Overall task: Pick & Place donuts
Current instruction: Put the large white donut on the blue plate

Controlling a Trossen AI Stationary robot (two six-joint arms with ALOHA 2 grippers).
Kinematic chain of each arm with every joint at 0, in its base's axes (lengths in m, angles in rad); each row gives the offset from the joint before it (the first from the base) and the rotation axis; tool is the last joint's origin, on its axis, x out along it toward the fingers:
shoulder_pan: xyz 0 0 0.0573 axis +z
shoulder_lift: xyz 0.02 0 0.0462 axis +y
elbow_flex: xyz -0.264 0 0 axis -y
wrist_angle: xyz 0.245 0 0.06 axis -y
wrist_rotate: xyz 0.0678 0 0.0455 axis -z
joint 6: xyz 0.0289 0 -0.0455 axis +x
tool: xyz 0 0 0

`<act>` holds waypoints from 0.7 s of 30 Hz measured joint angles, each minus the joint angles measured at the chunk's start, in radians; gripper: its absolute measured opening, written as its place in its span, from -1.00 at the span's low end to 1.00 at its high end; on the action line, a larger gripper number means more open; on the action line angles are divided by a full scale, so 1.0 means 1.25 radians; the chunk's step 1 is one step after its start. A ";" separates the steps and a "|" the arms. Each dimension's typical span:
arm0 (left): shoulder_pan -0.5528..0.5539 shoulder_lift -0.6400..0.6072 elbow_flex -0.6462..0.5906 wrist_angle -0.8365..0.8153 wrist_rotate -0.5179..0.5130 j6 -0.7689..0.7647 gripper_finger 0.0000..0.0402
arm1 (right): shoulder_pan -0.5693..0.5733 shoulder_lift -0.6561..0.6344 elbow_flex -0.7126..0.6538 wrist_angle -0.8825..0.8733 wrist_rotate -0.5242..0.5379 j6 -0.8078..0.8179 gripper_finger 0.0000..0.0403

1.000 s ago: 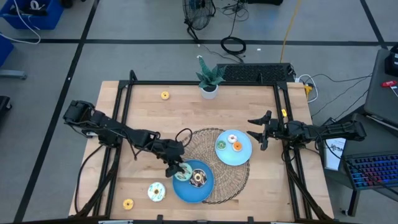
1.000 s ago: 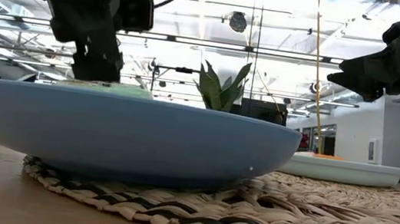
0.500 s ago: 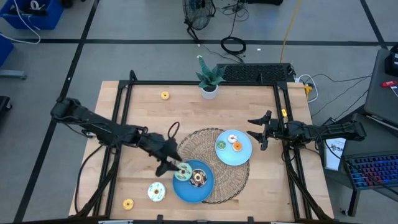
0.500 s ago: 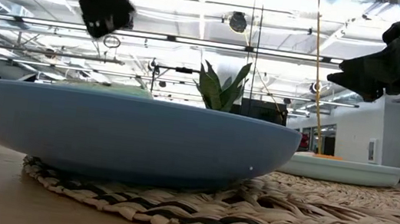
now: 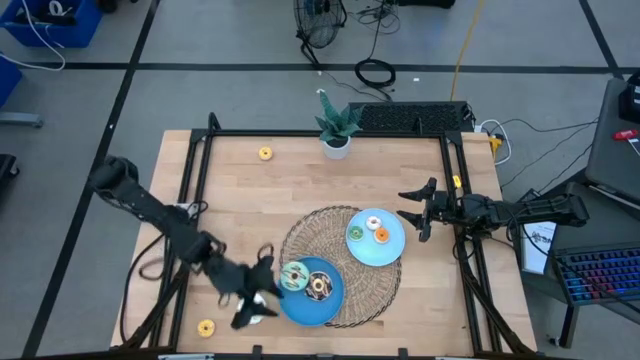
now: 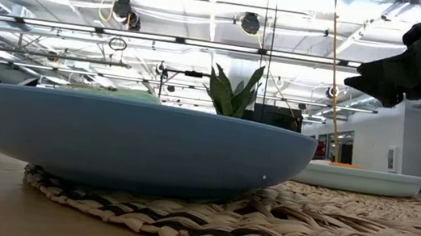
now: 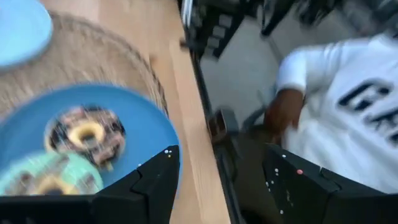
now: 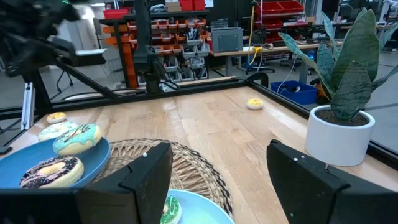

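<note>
Blue near plate (image 5: 322,309) holds teal (image 5: 293,275) and chocolate donuts (image 5: 319,286). Your left gripper (image 5: 252,305), fingers apart and empty, sits just outside its rim beside the cream donut (image 7: 43,182). Right gripper (image 5: 418,213), open, waits beyond the far plate (image 5: 390,250).

I count two donuts on the near blue plate (image 5: 325,305): teal donut (image 5: 294,275) at its 10 o'clock, chocolate donut (image 5: 320,287) at centre. Far plate (image 5: 390,250) carries a cream donut (image 5: 373,223) and an orange donut (image 5: 381,236). Yellow donuts lie at table's 11 o'clock (image 5: 265,153) and 7 o'clock (image 5: 206,327).
</note>
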 joint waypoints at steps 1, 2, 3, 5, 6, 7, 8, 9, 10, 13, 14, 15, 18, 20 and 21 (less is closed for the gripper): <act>-0.018 0.019 0.028 -0.040 -0.014 -0.009 0.12 | 0.000 0.000 0.000 -0.001 0.000 0.000 0.20; -0.034 0.040 0.060 -0.080 -0.025 -0.022 0.11 | 0.000 0.000 0.000 -0.001 0.000 0.000 0.20; -0.047 0.062 0.093 -0.122 -0.035 -0.044 0.09 | 0.000 0.000 0.000 0.000 0.000 0.000 0.20; -0.068 0.107 0.162 -0.219 -0.049 -0.097 0.06 | 0.000 0.000 0.000 -0.001 0.000 0.000 0.20; -0.078 0.132 0.195 -0.271 -0.051 -0.125 0.04 | 0.000 0.000 0.000 -0.001 0.000 0.000 0.20; -0.086 0.157 0.226 -0.324 -0.055 -0.154 0.02 | 0.000 0.000 0.000 0.000 0.000 0.000 0.20; -0.093 0.183 0.254 -0.374 -0.056 -0.184 0.00 | 0.000 0.000 0.000 0.000 0.000 0.000 0.20; -0.099 0.208 0.280 -0.416 -0.055 -0.213 -0.02 | 0.000 0.000 0.000 0.000 0.000 0.000 0.20; -0.106 0.233 0.302 -0.450 -0.054 -0.240 -0.04 | 0.000 0.000 0.000 0.000 0.000 0.000 0.20; -0.123 0.294 0.349 -0.536 -0.021 -0.316 -0.10 | 0.000 0.000 0.000 0.000 0.000 0.000 0.20; -0.126 0.313 0.358 -0.549 -0.002 -0.337 -0.12 | 0.000 0.000 0.000 0.000 0.000 0.000 0.20; -0.130 0.328 0.362 -0.555 0.017 -0.357 -0.14 | 0.000 0.000 0.000 0.000 0.000 0.000 0.20; -0.137 0.360 0.363 -0.559 0.052 -0.409 -0.19 | 0.000 0.000 0.000 0.000 0.000 0.000 0.20; -0.142 0.378 0.364 -0.560 0.047 -0.437 -0.22 | 0.000 0.000 0.000 0.000 0.000 0.000 0.20; -0.145 0.389 0.364 -0.562 0.037 -0.449 -0.24 | 0.000 0.000 0.000 0.000 0.000 0.000 0.20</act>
